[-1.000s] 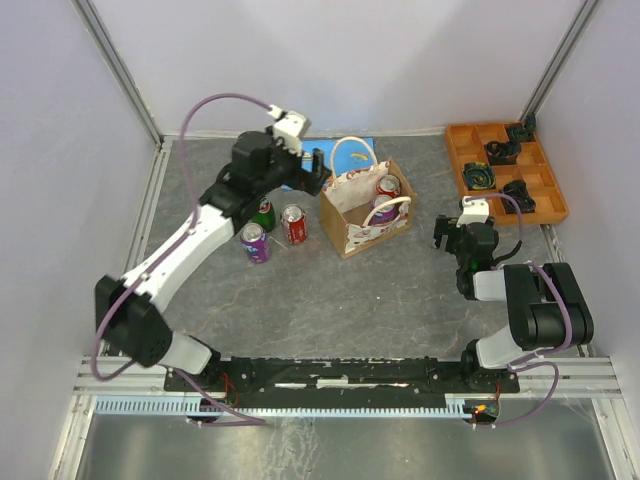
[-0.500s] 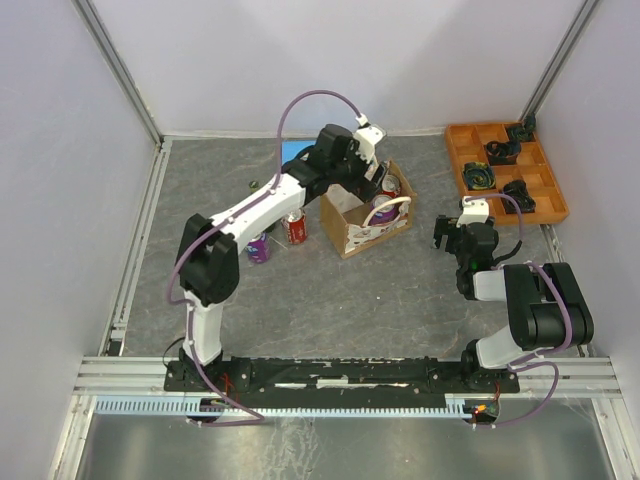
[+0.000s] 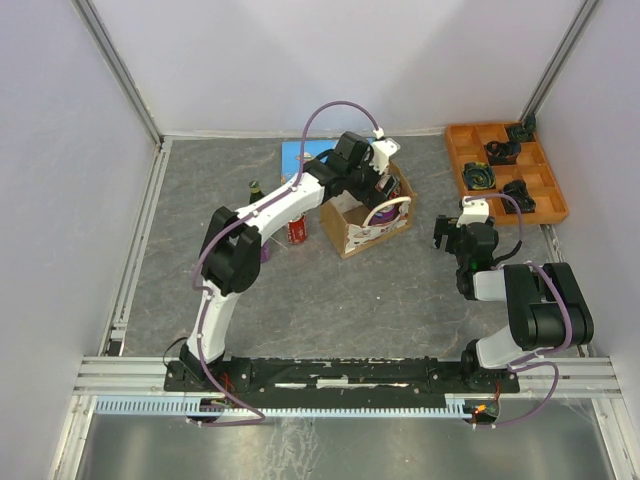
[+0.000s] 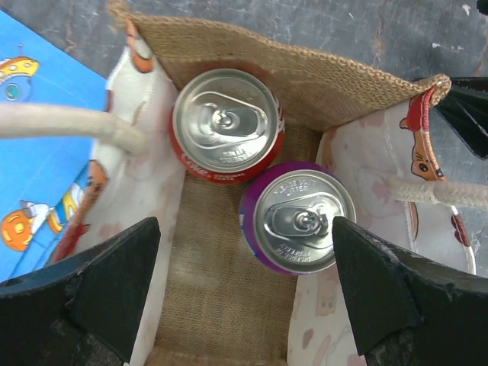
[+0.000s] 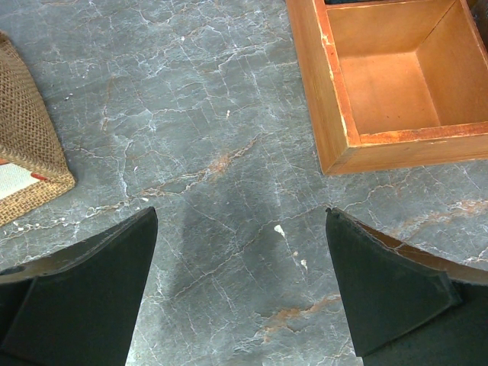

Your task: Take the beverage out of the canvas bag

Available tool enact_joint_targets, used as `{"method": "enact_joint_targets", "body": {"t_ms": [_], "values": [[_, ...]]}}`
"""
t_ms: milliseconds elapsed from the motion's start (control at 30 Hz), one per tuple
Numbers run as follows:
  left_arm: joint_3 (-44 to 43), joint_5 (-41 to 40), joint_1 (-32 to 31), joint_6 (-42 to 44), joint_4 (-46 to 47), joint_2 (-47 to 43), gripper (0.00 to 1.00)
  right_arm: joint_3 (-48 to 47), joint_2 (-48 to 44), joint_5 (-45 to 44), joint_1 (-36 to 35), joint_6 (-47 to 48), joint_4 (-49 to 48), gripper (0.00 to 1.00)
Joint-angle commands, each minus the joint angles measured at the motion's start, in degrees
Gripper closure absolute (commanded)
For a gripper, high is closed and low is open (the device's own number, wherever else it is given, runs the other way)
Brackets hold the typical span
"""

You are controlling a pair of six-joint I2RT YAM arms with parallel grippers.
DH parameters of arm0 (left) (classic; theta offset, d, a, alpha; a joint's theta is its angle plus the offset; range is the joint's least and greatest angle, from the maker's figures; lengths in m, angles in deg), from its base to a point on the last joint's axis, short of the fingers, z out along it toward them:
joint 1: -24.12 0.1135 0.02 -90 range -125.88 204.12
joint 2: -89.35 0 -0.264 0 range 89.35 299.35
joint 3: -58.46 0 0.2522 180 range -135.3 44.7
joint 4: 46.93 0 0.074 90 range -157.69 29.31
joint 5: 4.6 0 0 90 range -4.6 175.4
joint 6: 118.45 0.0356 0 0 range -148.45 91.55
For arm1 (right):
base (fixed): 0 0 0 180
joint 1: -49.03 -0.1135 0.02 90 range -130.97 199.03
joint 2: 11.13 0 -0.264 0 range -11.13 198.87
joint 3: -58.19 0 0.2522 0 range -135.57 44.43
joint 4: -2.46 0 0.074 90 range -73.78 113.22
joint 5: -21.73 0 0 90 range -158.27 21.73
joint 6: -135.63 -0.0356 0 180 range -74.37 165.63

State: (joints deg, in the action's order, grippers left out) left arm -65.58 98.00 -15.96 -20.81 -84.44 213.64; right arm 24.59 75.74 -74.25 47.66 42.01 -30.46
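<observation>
My left claw point(image 4: 244, 252) has swung in over the canvas bag point(image 4: 305, 72) and hangs wide open above its purple can point(image 4: 297, 217) and red can point(image 4: 226, 122), ready to descend and grab.

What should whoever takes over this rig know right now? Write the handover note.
Left gripper: open, holding nothing, hovering over the canvas bag.
Right gripper: open, holding nothing, over the table beside the orange tray.
In the bag: red can and purple can, both upright, side by side.
Done: neither can is gripped yet.
Left: lower, close on a can, lift it clear.
</observation>
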Motion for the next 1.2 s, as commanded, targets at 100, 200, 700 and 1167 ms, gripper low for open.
{"method": "enact_joint_targets", "body": {"t_ms": [100, 200, 700, 1167], "values": [[-4.08, -0.02, -2.05, 3.17, -1.84, 1.54, 0.01, -1.35, -0.25, 0.44, 0.14, 0.30, -2.37, 0.01], [-4.06, 0.29, -2.29, 2.64, -1.87, 1.66, 0.01, -1.35, -0.26, 0.44, 0.14, 0.30, -2.37, 0.01], [-7.80, -2.78, -2.28, 2.93, -4.33, -0.75, 0.01, -1.32, -0.23, 0.44, 0.14, 0.28, -2.41, 0.01], [-4.84, 2.04, -2.42, -0.08, -3.36, -1.12, 0.01, -1.32, -0.22, 0.44, 0.14, 0.29, -2.37, 0.01]]}}
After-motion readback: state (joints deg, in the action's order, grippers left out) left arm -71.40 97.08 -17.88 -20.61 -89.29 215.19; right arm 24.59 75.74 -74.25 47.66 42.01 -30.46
